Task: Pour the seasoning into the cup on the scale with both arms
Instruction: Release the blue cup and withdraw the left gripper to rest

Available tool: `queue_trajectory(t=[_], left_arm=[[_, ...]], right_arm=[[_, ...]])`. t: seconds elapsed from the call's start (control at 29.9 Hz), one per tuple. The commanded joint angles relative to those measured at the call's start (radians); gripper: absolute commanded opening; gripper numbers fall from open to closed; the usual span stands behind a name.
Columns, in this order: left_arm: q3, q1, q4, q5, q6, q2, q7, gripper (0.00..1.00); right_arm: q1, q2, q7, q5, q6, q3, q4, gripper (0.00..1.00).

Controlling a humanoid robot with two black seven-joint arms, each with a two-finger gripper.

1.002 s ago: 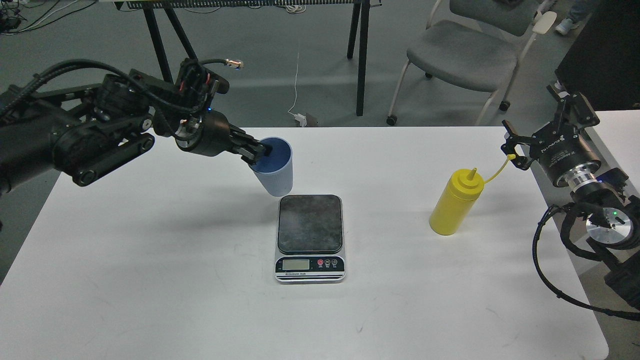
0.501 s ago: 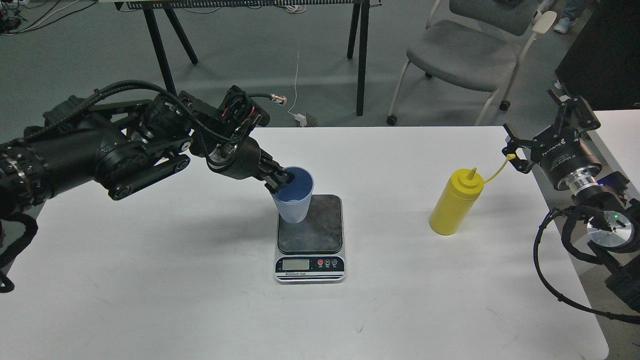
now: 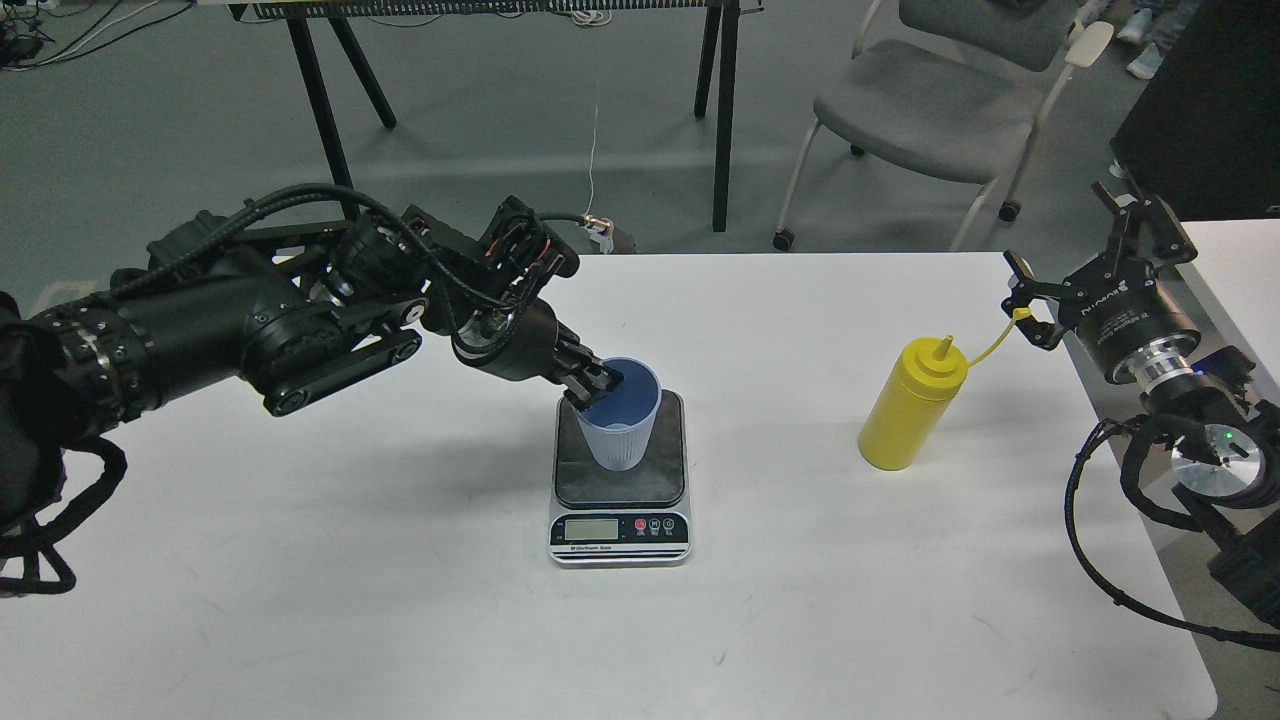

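Observation:
The light blue ribbed cup [image 3: 625,432] stands upright on the dark platform of the scale [image 3: 620,530] at the table's middle. My left gripper [image 3: 594,387] is shut on the cup's left rim, one finger inside and one outside. The yellow seasoning bottle [image 3: 908,410] stands upright on the table to the right, nozzle bare, its tethered cap [image 3: 1022,313] hanging out to the upper right. My right gripper [image 3: 1070,262] is open and empty, beyond and to the right of the bottle, close to the cap.
The white table [image 3: 300,560] carries only the scale and bottle. A grey chair [image 3: 925,110] and black stand legs [image 3: 722,110] are behind the table's far edge. My right arm's cables [image 3: 1110,560] hang over the table's right edge.
My left gripper carried the cup right and down from beside the scale's far left corner onto the platform. The bottle has not moved; my right arm barely shifted.

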Motion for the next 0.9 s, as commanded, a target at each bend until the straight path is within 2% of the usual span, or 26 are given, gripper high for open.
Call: queue_trajectory(t=[0.0,0.23,0.5,0.63,0.77,0.87], left_arm=[[-0.001,0.005,0.018,0.0,0.0,-0.019,0.0,0.09],[-0.007,0.029,0.023,-0.002,0.0,-0.031,0.0,0.14],[-0.018,0.023,0.023,-0.116,0.0,-0.016,0.0,0.59],[-0.053,0.008,0.023,-0.179,0.0,0.012,0.0,0.76],[-0.146,-0.078,0.026,-0.351,0.0,0.095,0.0,0.84],[-0.232,-0.12,0.078,-0.59,0.0,0.171,0.0,0.89]], right_arm=[[0.0,0.0,0.0,0.0,0.0,0.0,0.002,0.99],[-0.006,0.0,0.0,0.0,0.0,0.0,0.005,0.99],[-0.008,0.0,0.0,0.0,0.0,0.0,0.005,0.99],[-0.011,0.0,0.0,0.0,0.0,0.001,0.005,0.99],[-0.011,0.0,0.0,0.0,0.0,0.003,0.003,0.99],[-0.011,0.0,0.0,0.003,0.0,0.017,0.005,0.99]])
